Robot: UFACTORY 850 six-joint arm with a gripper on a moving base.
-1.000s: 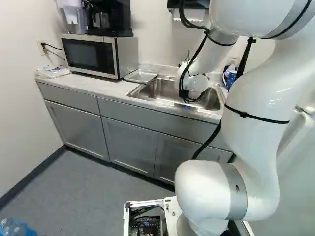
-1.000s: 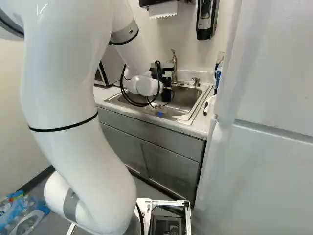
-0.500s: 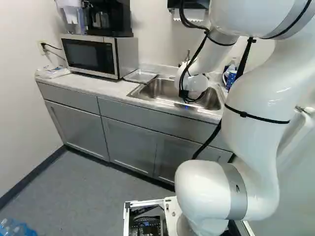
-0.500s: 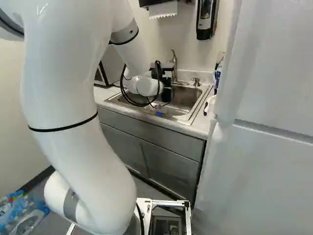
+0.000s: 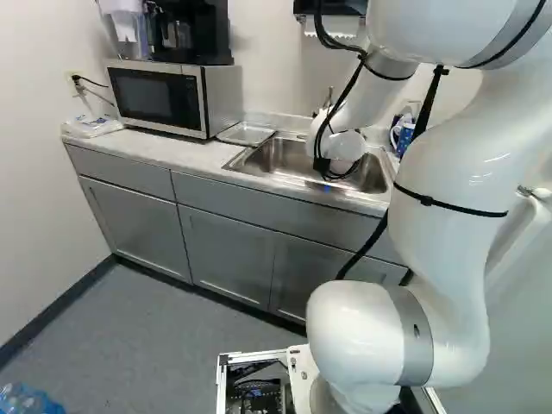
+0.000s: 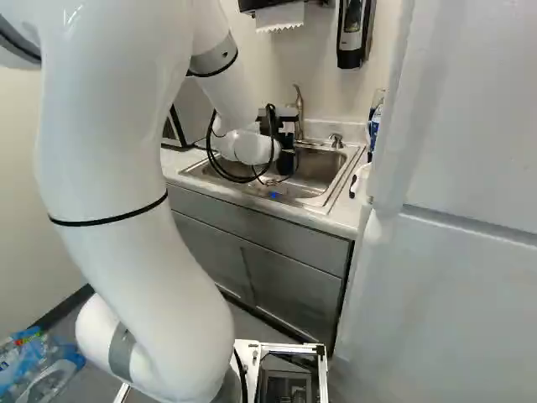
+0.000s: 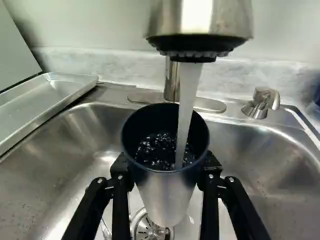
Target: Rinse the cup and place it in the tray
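1. Our hand (image 7: 165,166) has the cup (image 7: 165,200) clasped between both fingers, mouth up, over the sink (image 7: 45,185).
2. Its outer wall looks like smooth metal, narrowing towards the base; we judge it stiff and hard to break, but slippery when wet.
3. Water (image 7: 186,100) from the tap (image 7: 200,20) falls inside and churns. We cannot tell how full the cup is; it should weigh more as it fills and turn light once tipped out.
4. We think the hold is well placed: opposite sides, just under the rim, where the flare should resist sliding down. We would grip firmly and tilt slowly, since a heavy, wet cup could twist and a thin wall could dent.
5. Beside the sink, the tray (image 7: 50,95) lies near the microwave (image 5: 159,99) on the table (image 5: 190,153). We should shut off and empty before carrying the cup there.
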